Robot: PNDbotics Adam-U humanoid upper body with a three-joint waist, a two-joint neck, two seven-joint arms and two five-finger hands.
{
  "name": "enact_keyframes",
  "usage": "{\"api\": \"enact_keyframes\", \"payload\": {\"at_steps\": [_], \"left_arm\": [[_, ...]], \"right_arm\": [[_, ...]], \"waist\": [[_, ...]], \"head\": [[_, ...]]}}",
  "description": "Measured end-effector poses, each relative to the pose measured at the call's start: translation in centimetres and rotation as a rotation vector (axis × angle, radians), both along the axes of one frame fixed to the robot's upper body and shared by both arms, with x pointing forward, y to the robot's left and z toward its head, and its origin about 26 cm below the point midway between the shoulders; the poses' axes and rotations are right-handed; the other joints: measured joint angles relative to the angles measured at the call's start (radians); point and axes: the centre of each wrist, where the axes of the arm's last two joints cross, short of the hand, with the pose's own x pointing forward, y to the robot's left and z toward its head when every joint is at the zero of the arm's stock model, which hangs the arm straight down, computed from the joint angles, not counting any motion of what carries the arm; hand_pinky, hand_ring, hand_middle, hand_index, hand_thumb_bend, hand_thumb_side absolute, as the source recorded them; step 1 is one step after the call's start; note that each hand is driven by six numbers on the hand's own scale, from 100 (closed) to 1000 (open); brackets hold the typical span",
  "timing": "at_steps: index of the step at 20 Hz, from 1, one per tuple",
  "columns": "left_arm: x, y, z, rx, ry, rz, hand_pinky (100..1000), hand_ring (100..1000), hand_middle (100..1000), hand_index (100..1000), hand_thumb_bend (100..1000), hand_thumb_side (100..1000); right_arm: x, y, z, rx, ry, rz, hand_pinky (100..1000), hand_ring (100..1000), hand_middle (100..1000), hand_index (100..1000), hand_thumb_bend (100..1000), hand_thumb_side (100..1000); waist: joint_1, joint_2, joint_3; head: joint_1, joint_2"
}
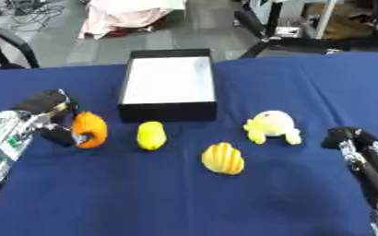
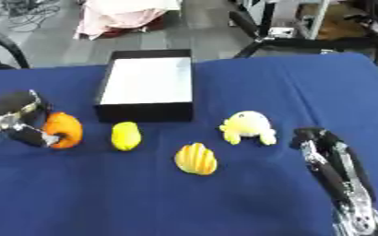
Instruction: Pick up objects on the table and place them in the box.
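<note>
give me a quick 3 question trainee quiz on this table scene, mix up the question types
1. True or false: the box already holds one of the toys.
2. Which object is the left hand closed around?
A. the ridged yellow object
B. the orange object
C. the pale yellow plush
3. Fill in: the small yellow object lies just in front of the ____.

Key
1. False; its white inside is bare.
2. B
3. box. The right hand holds nothing.

lab or workshop | blue-clothed table (image 1: 305, 83) | floor cables (image 1: 31, 9) | metal frame (image 1: 313, 18) behind
</note>
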Motion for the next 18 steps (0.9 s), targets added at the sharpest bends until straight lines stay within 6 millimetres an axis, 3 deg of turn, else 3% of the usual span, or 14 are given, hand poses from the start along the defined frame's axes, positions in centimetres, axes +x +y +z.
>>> {"api": "enact_keyframes", "payload": {"at_steps": [4, 8, 13, 18], "left_arm": [[0.7, -1.7, 4.7, 0.012, -0.139, -0.026, 557, 373, 326, 509, 411, 393], [2.3, -4.5, 6.2, 0.029, -0.175, -0.048, 569, 388, 343, 530, 408, 395], [4.4, -8.1, 4.9, 0.029, -0.126, -0.021, 600, 436, 394, 597, 447, 417], [6.1, -9.8, 1.9, 0.001, -0.101, 0.093, 601, 446, 404, 614, 513, 447]], "right_arm": [[0.0, 0.0, -0.1, 0.002, 0.007, 0.002, 693, 581, 534, 657, 100, 608], [-0.1, 0.2, -0.2, 0.004, 0.011, 0.01, 694, 581, 534, 657, 100, 609], [0.1, 0.5, -0.1, 0.015, 0.01, 0.023, 694, 581, 534, 657, 100, 610], [0.4, 1.0, 0.1, 0.024, 0.0, 0.044, 695, 582, 535, 657, 100, 611]], "waist": [[0.0, -0.003, -0.008], [-0.01, -0.003, -0.024], [-0.014, -0.003, -0.046], [-0.022, -0.003, -0.074]], "head": [[0.007, 0.0], [0.018, 0.0], [0.039, 0.0], [0.066, 0.0]]}}
